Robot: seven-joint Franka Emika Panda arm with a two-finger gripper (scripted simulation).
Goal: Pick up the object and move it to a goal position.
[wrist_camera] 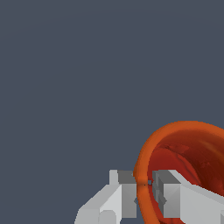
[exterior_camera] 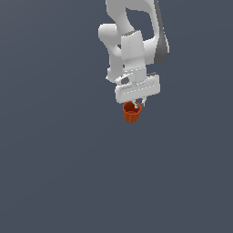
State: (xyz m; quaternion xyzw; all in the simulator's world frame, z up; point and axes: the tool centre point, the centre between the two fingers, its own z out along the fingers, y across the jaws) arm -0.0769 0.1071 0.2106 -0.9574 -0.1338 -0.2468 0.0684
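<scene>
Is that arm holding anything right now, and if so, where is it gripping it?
Yes. The gripper holds the small orange cup by its rim: one finger outside the wall, the other inside.

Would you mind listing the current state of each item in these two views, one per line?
Orange-red ribbed cup: upright, mouth open upward, nothing visible inside, its rim pinched by the end effector.
End effector: shut on the cup's rim, one finger outside the wall, the other inside.
Franka arm: reaching down over the cup, wrist pointing downward.
</scene>
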